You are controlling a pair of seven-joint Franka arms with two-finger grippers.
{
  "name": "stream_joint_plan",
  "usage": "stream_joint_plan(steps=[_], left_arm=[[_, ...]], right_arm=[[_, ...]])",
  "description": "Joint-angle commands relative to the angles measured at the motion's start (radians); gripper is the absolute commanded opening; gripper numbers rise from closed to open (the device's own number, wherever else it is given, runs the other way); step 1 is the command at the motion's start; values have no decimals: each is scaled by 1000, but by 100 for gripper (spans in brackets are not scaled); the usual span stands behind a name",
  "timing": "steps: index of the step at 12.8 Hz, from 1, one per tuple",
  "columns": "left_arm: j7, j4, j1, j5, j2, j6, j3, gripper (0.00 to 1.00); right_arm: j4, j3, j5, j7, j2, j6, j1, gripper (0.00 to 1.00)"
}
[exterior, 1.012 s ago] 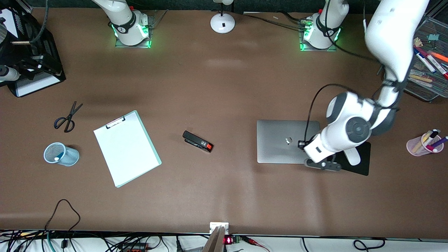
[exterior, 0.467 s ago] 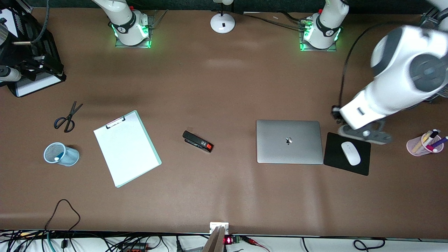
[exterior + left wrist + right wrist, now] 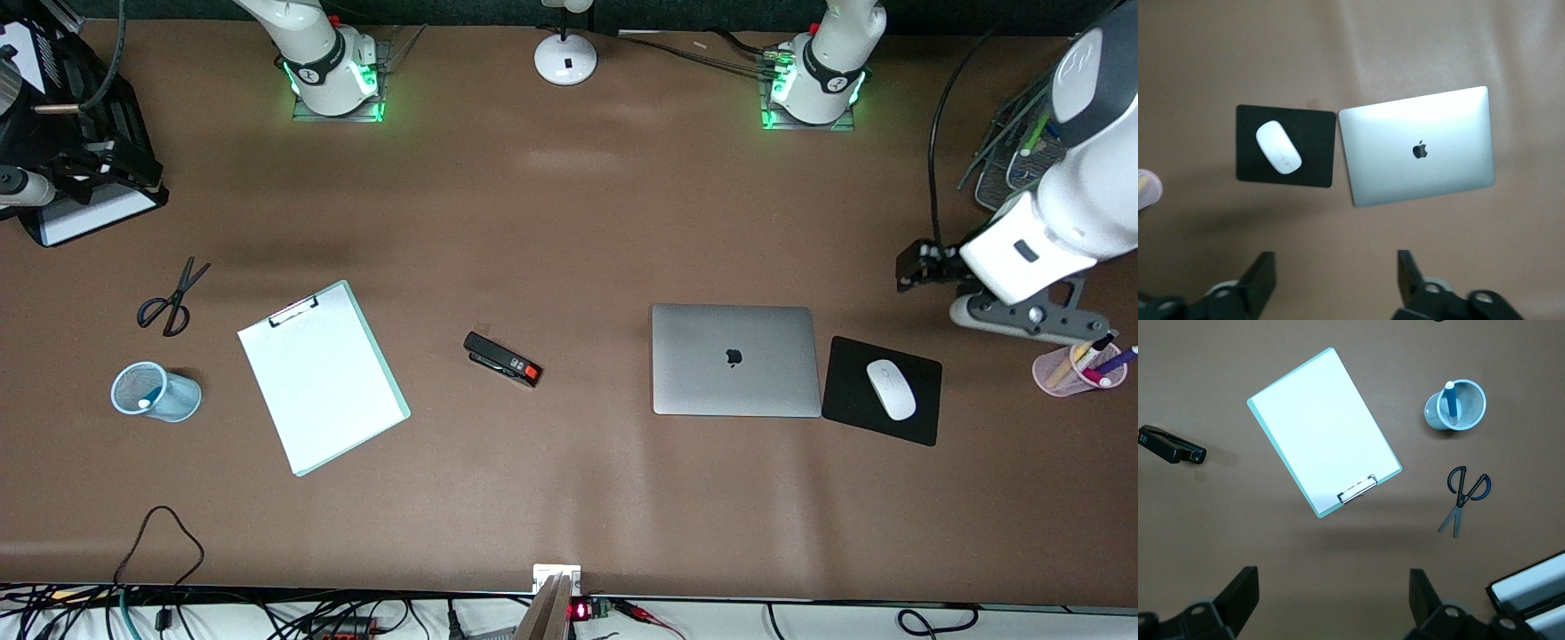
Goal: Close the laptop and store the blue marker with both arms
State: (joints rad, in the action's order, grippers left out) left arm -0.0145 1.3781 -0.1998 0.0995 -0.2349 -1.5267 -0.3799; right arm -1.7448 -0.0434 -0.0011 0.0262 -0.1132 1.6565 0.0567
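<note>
1. Right wrist view shows the blue marker (image 3: 1449, 401) standing upright in the light-blue mesh cup (image 3: 1456, 405), beside the scissors (image 3: 1463, 496) and clipboard (image 3: 1323, 431), toward the right arm's end of the table; the right gripper (image 3: 1328, 603) hangs above them, fingers spread and empty
2. Front view has the laptop (image 3: 734, 359) lying shut, lid flat, just beside the mouse pad (image 3: 920, 418)
3. Left gripper (image 3: 1335, 280) hovers near the pink cup (image 3: 1071, 370), fingers apart, holding nothing; both parts look done, so neither arm needs to reach

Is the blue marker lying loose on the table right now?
No, the short bright-blue marker with a white end stands inside the light-blue mesh cup, as the right wrist view shows.
</note>
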Motion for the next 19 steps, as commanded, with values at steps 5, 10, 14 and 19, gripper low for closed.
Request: stream_joint_plan(steps=[5, 10, 14, 19], left_arm=[[28, 102, -35, 5, 33, -41, -4, 100], [33, 95, -44, 19, 28, -44, -2, 100], [39, 246, 34, 2, 153, -162, 132, 100], [45, 340, 158, -58, 264, -207, 317, 100]], right_arm=[[18, -3, 13, -9, 4, -20, 0, 100], [18, -3, 13, -14, 6, -20, 0, 100], [18, -3, 13, -14, 6, -18, 0, 100], [18, -3, 13, -11, 7, -18, 0, 100]])
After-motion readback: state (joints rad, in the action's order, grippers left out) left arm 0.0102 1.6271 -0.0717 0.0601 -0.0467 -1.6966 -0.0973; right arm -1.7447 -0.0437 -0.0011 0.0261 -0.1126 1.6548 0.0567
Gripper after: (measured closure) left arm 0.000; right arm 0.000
